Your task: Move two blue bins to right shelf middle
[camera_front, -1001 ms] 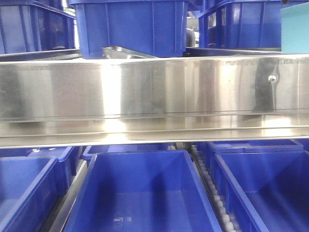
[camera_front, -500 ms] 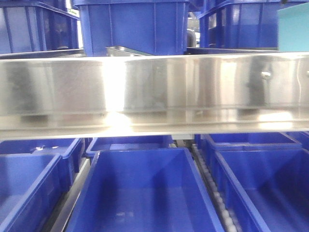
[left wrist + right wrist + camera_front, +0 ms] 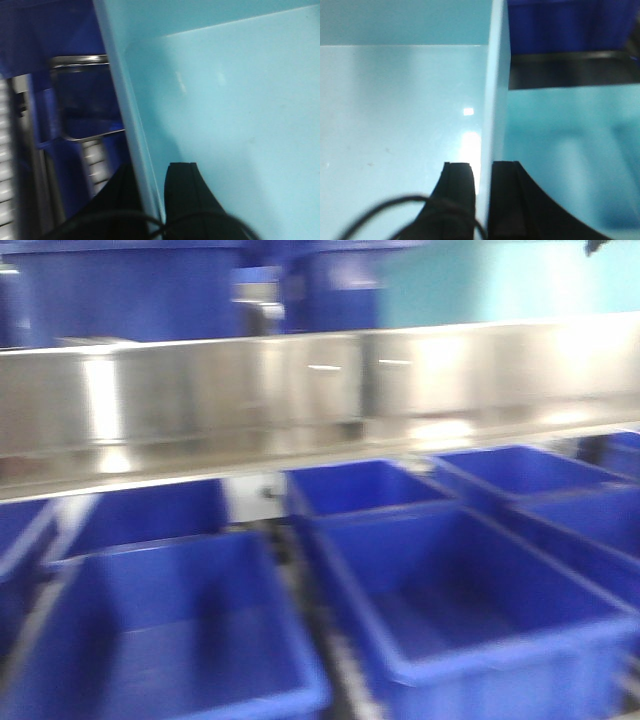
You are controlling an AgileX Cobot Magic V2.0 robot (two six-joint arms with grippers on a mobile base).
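as left tool (image 3: 153, 169) clamps, bin wall (image 3: 124, 100) between

Lt-blue bin (image 3: 395, 100), empty, glossy inside, thin side wall upright

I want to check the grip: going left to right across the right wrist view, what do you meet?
Floor of the light blue bin → one finger of the right gripper → the bin's wall → the other finger.
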